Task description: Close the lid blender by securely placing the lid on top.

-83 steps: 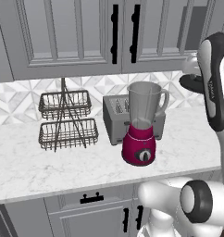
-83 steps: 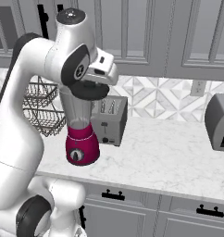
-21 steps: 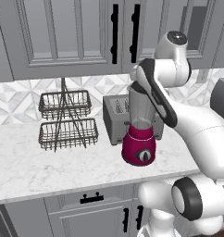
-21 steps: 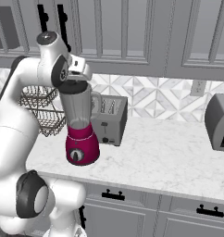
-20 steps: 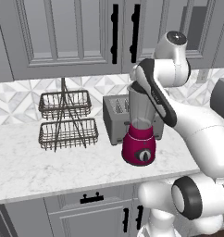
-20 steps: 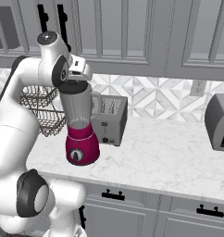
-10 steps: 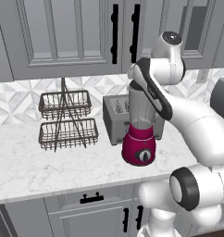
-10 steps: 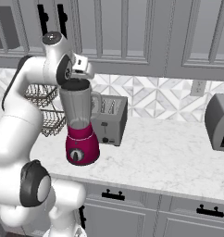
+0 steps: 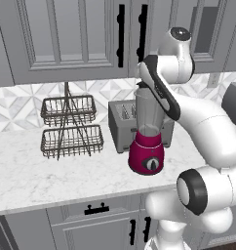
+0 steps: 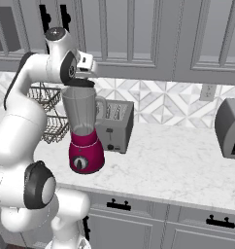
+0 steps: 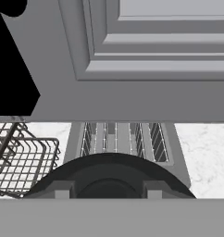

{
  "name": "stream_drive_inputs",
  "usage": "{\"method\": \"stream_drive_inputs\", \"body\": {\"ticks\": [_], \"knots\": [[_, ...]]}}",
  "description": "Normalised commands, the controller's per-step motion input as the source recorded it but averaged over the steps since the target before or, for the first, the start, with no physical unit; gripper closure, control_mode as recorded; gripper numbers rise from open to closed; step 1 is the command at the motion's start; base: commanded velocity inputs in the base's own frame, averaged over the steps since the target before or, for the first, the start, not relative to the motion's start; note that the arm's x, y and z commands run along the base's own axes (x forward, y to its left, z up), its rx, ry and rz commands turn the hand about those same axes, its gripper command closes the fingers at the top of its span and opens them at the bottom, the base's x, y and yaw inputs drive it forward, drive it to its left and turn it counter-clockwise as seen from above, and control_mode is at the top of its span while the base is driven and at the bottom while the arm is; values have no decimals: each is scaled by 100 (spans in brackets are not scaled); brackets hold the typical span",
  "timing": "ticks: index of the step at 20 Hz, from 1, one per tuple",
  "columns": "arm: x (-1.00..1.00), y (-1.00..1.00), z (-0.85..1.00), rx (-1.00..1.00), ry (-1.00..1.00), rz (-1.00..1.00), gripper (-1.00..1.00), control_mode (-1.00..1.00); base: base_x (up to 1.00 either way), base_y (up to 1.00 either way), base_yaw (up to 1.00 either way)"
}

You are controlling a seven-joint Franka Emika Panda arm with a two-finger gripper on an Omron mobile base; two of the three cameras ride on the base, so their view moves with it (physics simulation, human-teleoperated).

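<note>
Since the earliest pictures the arm has swung in over the counter, and in the last second the hand has eased slightly at the jar mouth.

Left base view: the blender point(image 9: 147, 134) stands directly below the wrist, in front of the toaster point(image 9: 124, 124); the forearm hides the jar top. The two-tier wire basket point(image 9: 71, 127), well off to the side, looks empty.

Right base view: the gripper point(image 10: 80, 78) sits right at the jar mouth, with the lid point(image 10: 79, 83) just beneath it a little above the rim. The jar looks empty. I cannot tell whether the fingers are spread or pinching.

Hand view: the dark lid point(image 11: 109, 178) lies immediately below the tool, the toaster beyond it. If it sits crooked, pressing could tilt it or shove the blender sideways.
</note>
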Motion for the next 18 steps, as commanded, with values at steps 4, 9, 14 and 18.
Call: {"method": "stream_drive_inputs", "body": {"ticks": [4, 9, 14, 18], "knots": [[2, 0, -15, 0, 0, 0, 100, -100, 0, 0, 0], [0, 0, -22, 0, -3, 0, 100, -100, 0, 0, 0], [0, 0, -21, 0, -5, 0, 100, -100, 0, 0, 0], [0, 0, -24, 0, -7, 0, 100, -100, 0, 0, 0]]}}
